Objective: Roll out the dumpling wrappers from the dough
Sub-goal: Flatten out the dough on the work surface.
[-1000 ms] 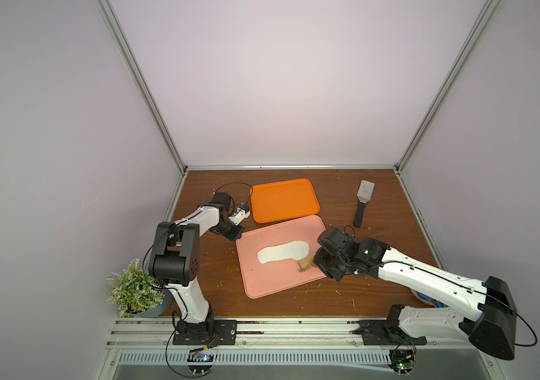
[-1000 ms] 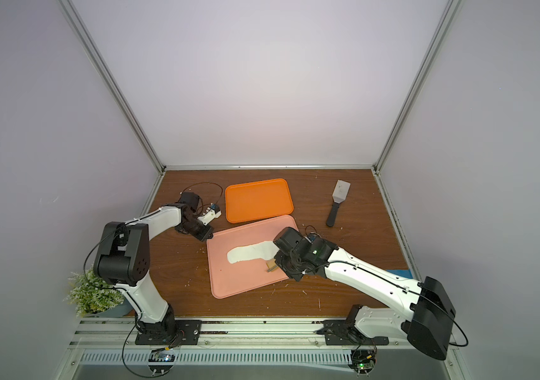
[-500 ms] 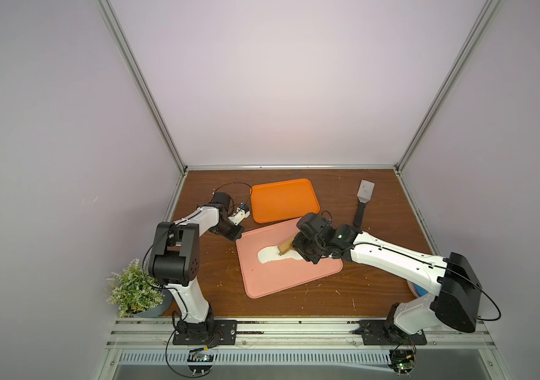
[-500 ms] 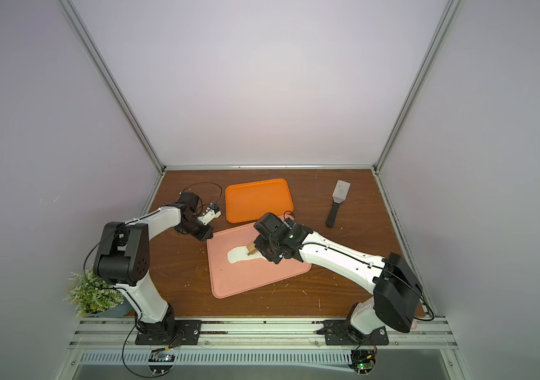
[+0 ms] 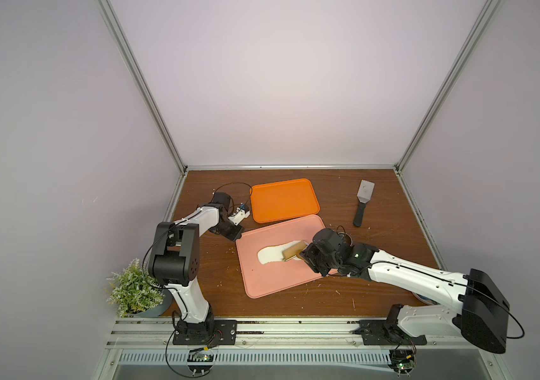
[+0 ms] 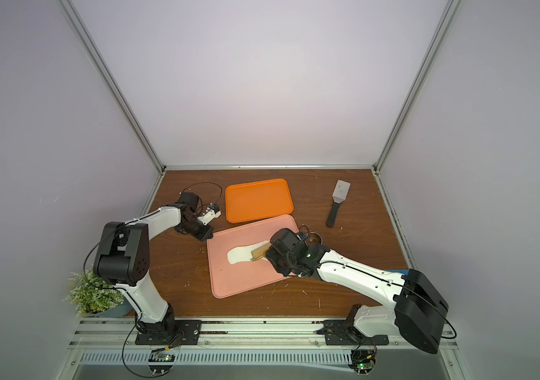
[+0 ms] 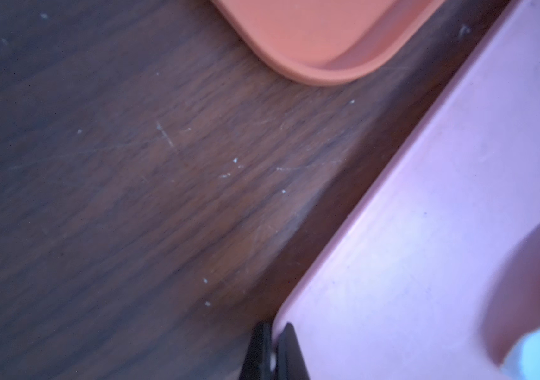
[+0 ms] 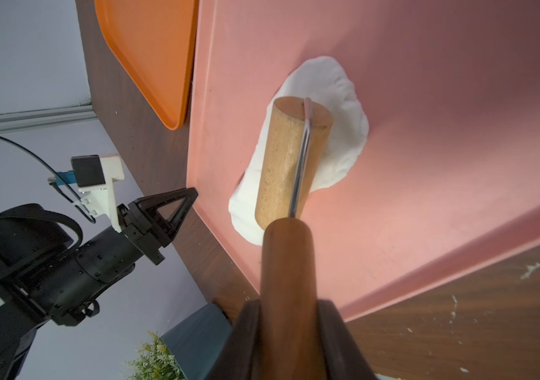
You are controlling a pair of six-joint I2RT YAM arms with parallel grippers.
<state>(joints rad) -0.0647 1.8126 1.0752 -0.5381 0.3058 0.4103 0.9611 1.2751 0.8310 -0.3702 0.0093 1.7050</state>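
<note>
The right claw [image 8: 290, 329] grips the dark wooden handle of a small roller [image 8: 291, 158], one jaw on each side of the handle. The roller's pale wooden drum lies across the dough sheet [image 8: 341, 131], on the end nearer the right arm. The dough is a single irregular white sheet, flat in the middle of the pink mat [image 5: 278, 283], and it runs out from the drum toward the left arm's side.

The right arm stretches low from its base at the near right edge of the desk [image 5: 387, 210]. Its white forearm slants across the desk, and its black wrist hangs over the mat's right edge. A small metal ring [image 6: 313, 237] sits on the desk just behind that wrist, beside the mat.

The left claw [image 7: 272, 345] is closed, and its black tips meet at the mat's far-left corner. I cannot tell whether they pinch the mat's edge. The left arm rises from its base, folds at the elbow and reaches away, with the wrist bent down toward that corner.

Beyond the mat lies an orange tray [image 5: 283, 200], just beside the mat's far edge. A spatula [image 5: 362, 202] lies well apart to the right. A small potted plant [image 5: 134, 289] stands at the desk's near left corner.
</note>
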